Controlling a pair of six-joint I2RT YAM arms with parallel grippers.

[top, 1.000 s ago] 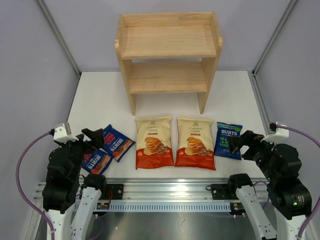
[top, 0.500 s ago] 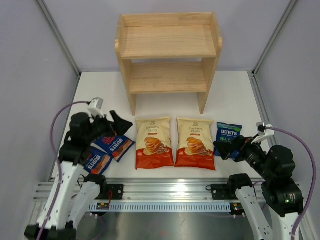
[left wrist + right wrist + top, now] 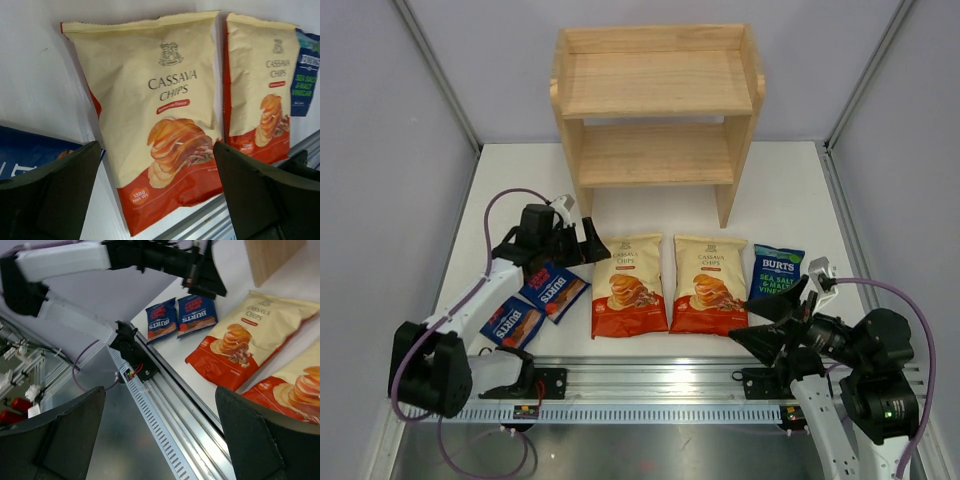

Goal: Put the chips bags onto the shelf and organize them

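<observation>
Chips bags: all five lie flat on the table (image 3: pixel 520 190) in a row in front of the shelf (image 3: pixel 658 100); none shelved yet. Left to right: two blue Burts bags (image 3: pixel 556 287), left Cassava bag (image 3: pixel 629 285), right Cassava bag (image 3: pixel 711 286), green-lettered Burts bag (image 3: pixel 777 275).

Left gripper (image 3: pixel 588 248): jaws wide, holding nothing, just beside the left Cassava bag's upper corner; its wrist view frames that bag between the fingers. Right gripper (image 3: pixel 770 322): also wide and empty, high over the near table edge by the rail (image 3: pixel 650 385).

Step in hand, by judgement: left arm lining up on the left Cassava bag. Best taken by the crimped top seam, not the puffed middle. The neighbouring bag lies just beside, so lift straight up before swinging to the shelf.

Hard to make out: the left arm covers part of one blue Burts bag from above. The left wrist view cuts the green-lettered bag at the frame edge. The left fingertips do not touch the table
</observation>
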